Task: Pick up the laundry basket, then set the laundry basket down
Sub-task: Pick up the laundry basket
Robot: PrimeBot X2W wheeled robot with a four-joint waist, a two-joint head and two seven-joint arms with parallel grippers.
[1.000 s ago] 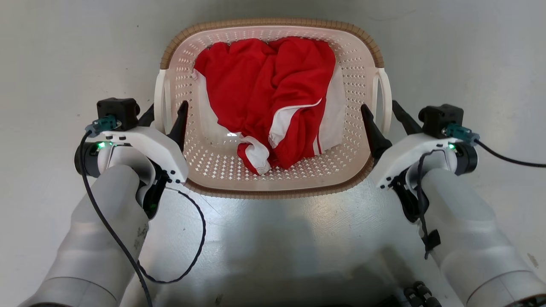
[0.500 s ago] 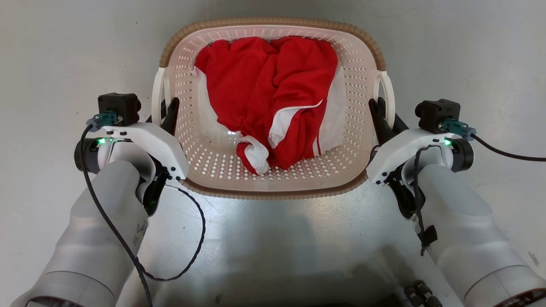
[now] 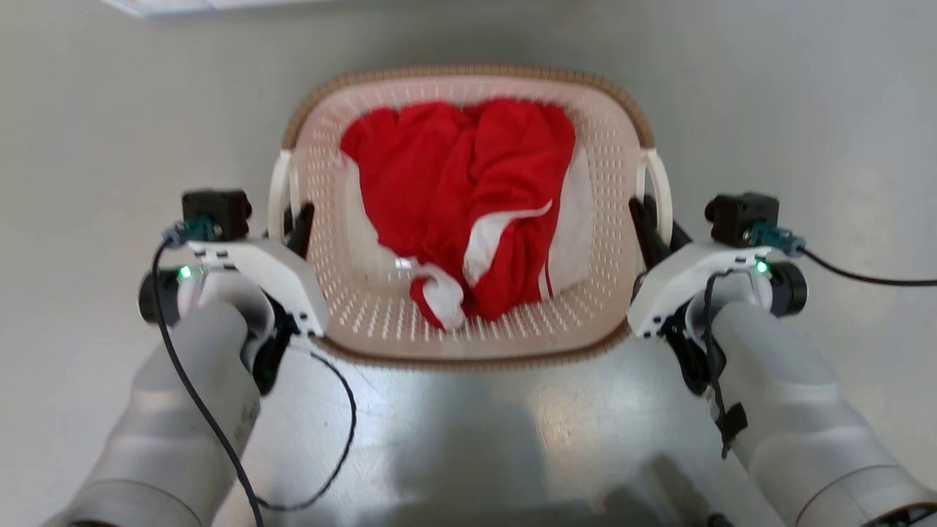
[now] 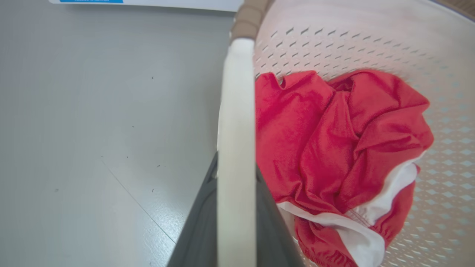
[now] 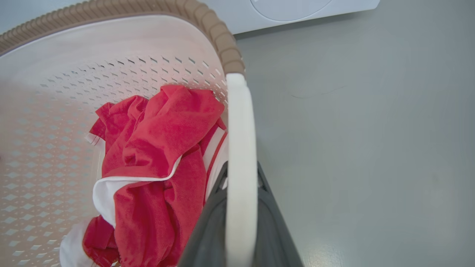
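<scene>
The basket [image 3: 468,77] was gripped on both sides.
It sat low over the grey floor [image 3: 110,132] in front of the robot, between its two arms. The left end effector [image 3: 293,217] was pinched tight on the white left handle [image 3: 277,183], with a dark finger [image 4: 196,230] on each side. The right end effector [image 3: 657,219] gripped the right handle [image 3: 662,187] the same way. A red and white cloth [image 3: 468,197] lay inside the basket. I could not tell if the basket touched the floor.
</scene>
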